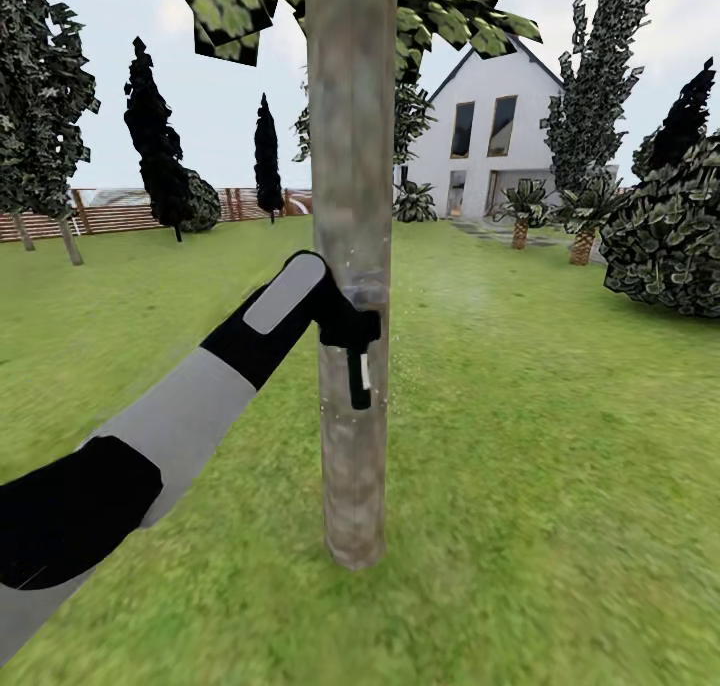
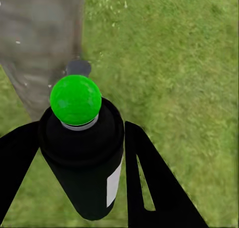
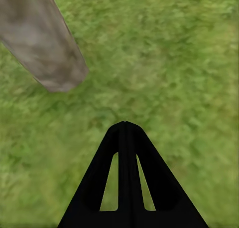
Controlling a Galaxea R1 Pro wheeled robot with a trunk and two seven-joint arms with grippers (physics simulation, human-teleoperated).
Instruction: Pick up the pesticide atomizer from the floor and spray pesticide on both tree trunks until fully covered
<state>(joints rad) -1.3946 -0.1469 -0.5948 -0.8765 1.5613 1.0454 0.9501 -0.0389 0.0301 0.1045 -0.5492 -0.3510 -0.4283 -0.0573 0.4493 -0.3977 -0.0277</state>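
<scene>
Green lawn point(image 1: 560, 486) surrounds us as our left gripper point(image 2: 82, 153), clamped on the upright pesticide atomizer point(image 2: 82, 153), sits just beside the vertical tree trunk point(image 1: 350, 166) (faint white specks there), while our right gripper point(image 3: 125, 125) hangs closed and empty.

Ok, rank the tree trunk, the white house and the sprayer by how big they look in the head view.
1. Tree trunk, largest, though it is nearest.
2. White house, looks smaller only because it stands far off.
3. Sprayer, smallest, held in the left claw against the trunk.

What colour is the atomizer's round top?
Bright green on the atomizer; left wrist view shows it best.
</scene>
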